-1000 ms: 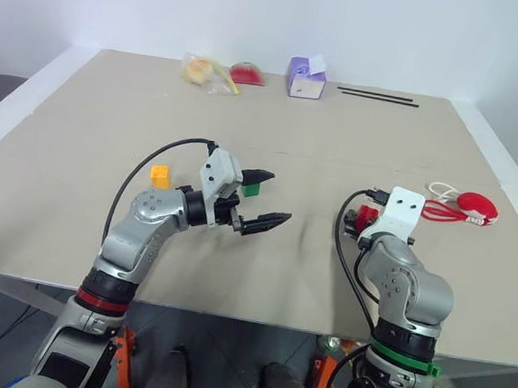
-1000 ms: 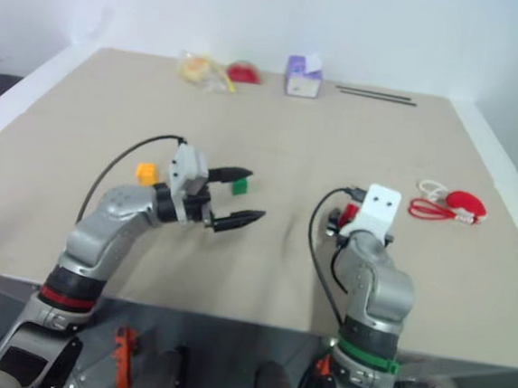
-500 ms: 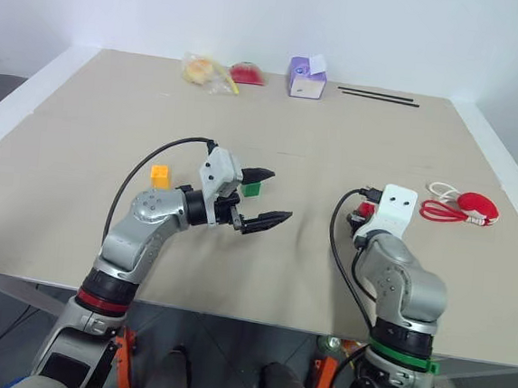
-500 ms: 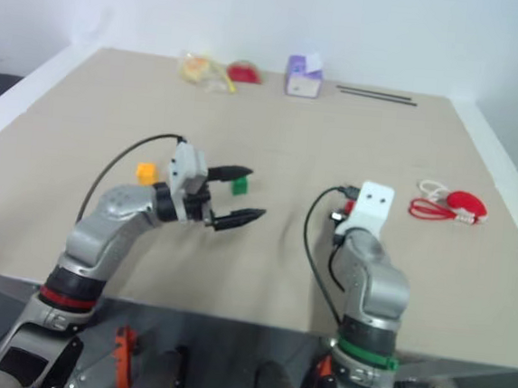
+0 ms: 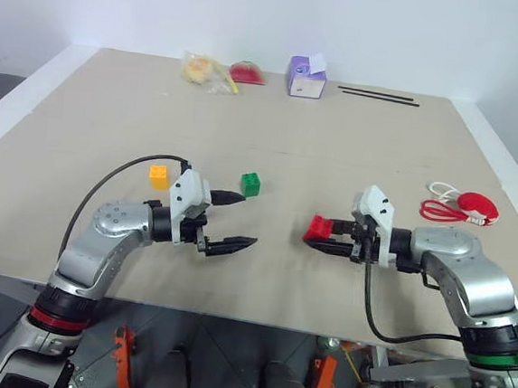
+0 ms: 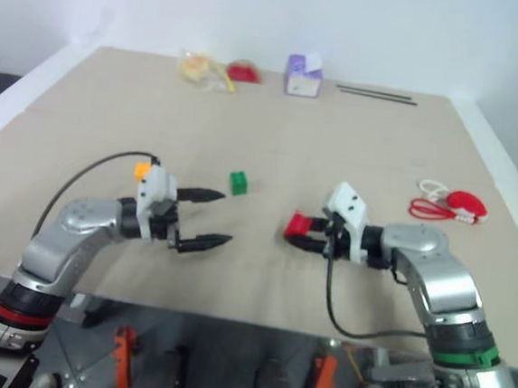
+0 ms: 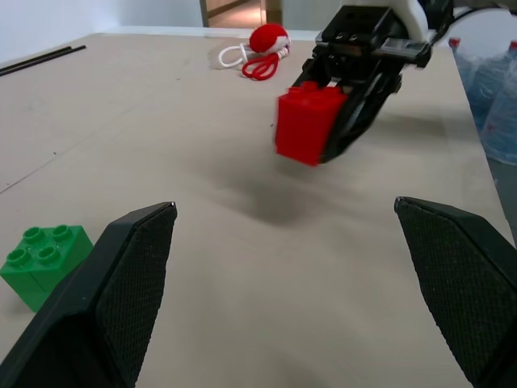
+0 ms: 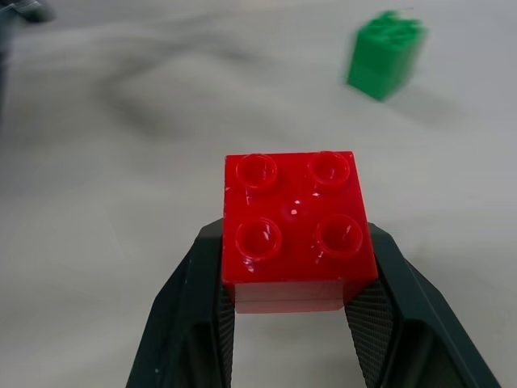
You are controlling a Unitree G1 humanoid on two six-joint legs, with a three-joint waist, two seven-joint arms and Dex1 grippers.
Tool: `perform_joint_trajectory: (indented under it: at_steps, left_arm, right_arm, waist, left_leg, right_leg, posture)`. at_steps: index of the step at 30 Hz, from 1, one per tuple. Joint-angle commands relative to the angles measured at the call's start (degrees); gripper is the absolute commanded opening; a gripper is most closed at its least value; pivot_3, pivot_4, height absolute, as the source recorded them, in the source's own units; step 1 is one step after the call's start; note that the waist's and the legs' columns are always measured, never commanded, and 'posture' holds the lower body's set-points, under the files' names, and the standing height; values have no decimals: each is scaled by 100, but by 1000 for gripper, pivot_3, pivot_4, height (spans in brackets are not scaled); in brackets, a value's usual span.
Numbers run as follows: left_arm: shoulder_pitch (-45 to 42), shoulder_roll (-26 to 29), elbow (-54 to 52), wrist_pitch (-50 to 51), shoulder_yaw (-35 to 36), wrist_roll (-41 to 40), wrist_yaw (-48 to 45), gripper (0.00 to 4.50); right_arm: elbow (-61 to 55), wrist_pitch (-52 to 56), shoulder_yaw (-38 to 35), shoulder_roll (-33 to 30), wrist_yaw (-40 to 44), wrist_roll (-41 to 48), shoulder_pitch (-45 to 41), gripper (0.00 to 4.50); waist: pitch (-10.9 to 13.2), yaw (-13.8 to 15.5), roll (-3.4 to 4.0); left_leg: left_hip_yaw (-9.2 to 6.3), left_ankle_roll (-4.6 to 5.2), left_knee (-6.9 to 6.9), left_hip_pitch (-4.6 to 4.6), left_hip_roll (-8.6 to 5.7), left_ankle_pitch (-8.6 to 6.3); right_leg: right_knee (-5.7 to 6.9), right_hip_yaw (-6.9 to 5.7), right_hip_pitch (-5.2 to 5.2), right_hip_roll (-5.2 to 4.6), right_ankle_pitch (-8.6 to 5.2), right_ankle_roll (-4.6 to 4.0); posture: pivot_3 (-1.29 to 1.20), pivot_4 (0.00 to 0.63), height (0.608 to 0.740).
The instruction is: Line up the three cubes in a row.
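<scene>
Left eye view: the left gripper hangs above the table toward the near edge, pointing level to the right, its jaws spread wide with nothing between them. The green cube sits on the table just beyond its far finger, not touching it. The yellow cube rests farther toward the left edge, level with the green one. The right gripper points left toward the other gripper, clamped on the red cube, which is lifted off the surface. Near the right edge lies a red pouch with a white cord. Along the far edge sit a purple box, two black sticks and some small food items.

Right eye view: the same layout; the red cube hangs between the green cube and the right arm, nearer the front edge.

Left wrist view: the wide-open fingers frame the red cube in the other gripper's grasp, a shadow beneath it, and the green cube standing studs-up beside one finger.

Right wrist view: both pads press the red cube's sides, studs facing up; the green cube lies beyond.
</scene>
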Motion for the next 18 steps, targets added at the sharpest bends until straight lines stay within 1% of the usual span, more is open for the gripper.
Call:
perform_joint_trajectory:
  at_steps: [1,4,7,13,18]
  left_arm:
    - [147,166,-436,84,80,-158,-138,4500]
    - [328,297,-659,179,-9,-177,-239,4500]
    - [378,358,-775,251,-24,-192,-278,4500]
    - [394,427,-882,327,18,-190,-273,4500]
    - [423,455,-994,411,29,-219,-233,4500]
  right_arm:
    - [762,-820,381,-177,1111,-274,-534,1273]
    - [1485,-1316,860,-134,1875,-613,-1017,1273]
    - [2099,-1789,1204,-43,2245,-887,-1352,1273]
    - [3293,-2606,1449,357,2172,-1448,-1903,1273]
    - [3451,-2741,1429,417,2238,-1570,-1938,1273]
  waist:
    - [1,-9,-1]
    - [2,-9,-3]
    - [2,5,-4]
    - [4,6,-5]
    - [4,5,-5]
  left_leg:
    - [3,0,1,3,0,0]
    - [4,-2,0,4,1,-1]
    - [3,-4,-4,3,1,-2]
    - [2,-9,-4,2,0,-4]
    - [3,-9,-5,1,0,-4]
  right_leg:
    - [0,1,-1,-1,2,-2]
    - [0,0,-1,-2,2,-2]
    - [0,-2,-4,-1,1,-1]
    - [0,-3,-1,-2,-3,3]
    - [0,-3,0,-2,-4,4]
  posture:
    - [0,150,740]
    - [0,150,740]
    - [0,150,740]
    - [0,150,740]
    - [0,150,740]
